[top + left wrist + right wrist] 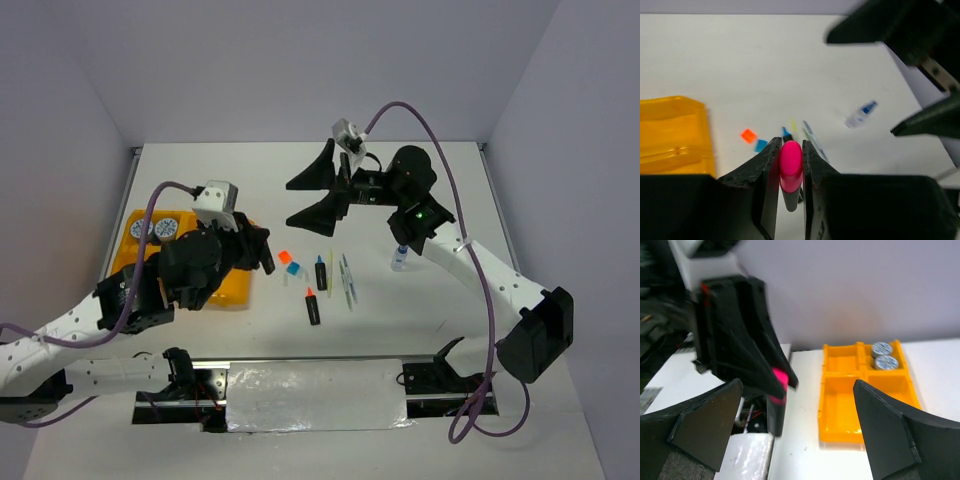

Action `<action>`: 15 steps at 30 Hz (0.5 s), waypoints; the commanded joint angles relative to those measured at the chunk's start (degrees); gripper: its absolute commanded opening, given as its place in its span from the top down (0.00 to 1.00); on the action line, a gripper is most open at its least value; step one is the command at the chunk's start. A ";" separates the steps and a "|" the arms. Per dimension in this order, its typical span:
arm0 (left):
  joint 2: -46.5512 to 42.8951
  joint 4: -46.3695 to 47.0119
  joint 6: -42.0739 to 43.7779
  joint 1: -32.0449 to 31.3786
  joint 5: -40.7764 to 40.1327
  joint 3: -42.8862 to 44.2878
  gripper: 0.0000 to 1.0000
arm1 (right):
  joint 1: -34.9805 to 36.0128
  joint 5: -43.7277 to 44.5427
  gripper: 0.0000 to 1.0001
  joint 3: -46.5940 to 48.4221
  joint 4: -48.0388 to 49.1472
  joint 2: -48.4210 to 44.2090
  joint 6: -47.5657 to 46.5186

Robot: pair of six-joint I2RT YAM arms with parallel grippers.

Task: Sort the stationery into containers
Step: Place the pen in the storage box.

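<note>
The yellow-orange tray sits farthest left. Two round tins lie side by side in its far left compartment. A marker dropped there would land on them, so I judge that compartment a poor target.

At the tray's right edge the left gripper is clenched on the pink-capped marker. The pink cap sits between the fingertips and the dark barrel hangs below the jaws. The hold is near one end, so the marker could swing or slip if the wrist turns. Let go too high, or over a divider, it might bounce out or come to rest across two compartments. From above, the left arm hides much of the tray, which makes aiming harder.

Right of the tray, loose on the table, lie an orange square and a blue square just beside it. Beyond them are a blue-capped marker, an orange-capped marker and thin pale pens. None of these lies between the held marker and the tray.

Farther right of the tray, and farther back, the right gripper hangs released, jaws wide and nothing between them. It faces the left gripper, and any sweep toward the tray could make the two clash.

Farthest from the tray is the small blue-capped bottle. I cannot tell whether it is upright or tipped.
</note>
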 commanded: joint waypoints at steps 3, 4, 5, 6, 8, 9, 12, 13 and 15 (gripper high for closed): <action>6.08 -16.30 -15.41 9.57 -21.06 8.50 1.00 | -4.36 11.60 0.00 -6.82 -2.67 -4.78 -2.23; 6.53 -15.53 -16.38 13.62 -17.67 7.72 1.00 | -4.37 16.84 0.00 -7.10 -6.51 -7.14 -3.02; 6.89 -13.52 -16.05 17.93 -13.63 6.76 1.00 | -4.28 19.07 0.00 -7.18 -8.64 -8.20 -3.90; 7.41 -9.41 -16.22 27.02 -9.07 5.53 1.00 | -4.11 20.75 0.00 -7.79 -10.14 -9.35 -4.43; 8.29 -6.13 -18.40 34.20 -0.37 2.36 1.00 | -3.84 24.95 0.00 -9.20 -13.13 -13.46 -4.43; 9.78 -4.73 -19.20 39.63 1.42 1.57 1.00 | -3.58 26.20 0.00 -10.77 -14.01 -14.88 -4.35; 13.72 0.72 -23.06 46.95 6.35 -1.07 1.00 | -2.26 28.32 0.00 -14.29 -16.30 -21.12 -3.74; 14.70 4.13 -24.90 47.76 6.88 -2.73 1.00 | -1.91 28.15 0.00 -15.00 -16.74 -22.53 -3.29; 17.34 7.93 -25.71 49.08 6.36 -4.58 1.00 | -1.47 27.00 0.00 -17.02 -17.18 -25.78 -2.32</action>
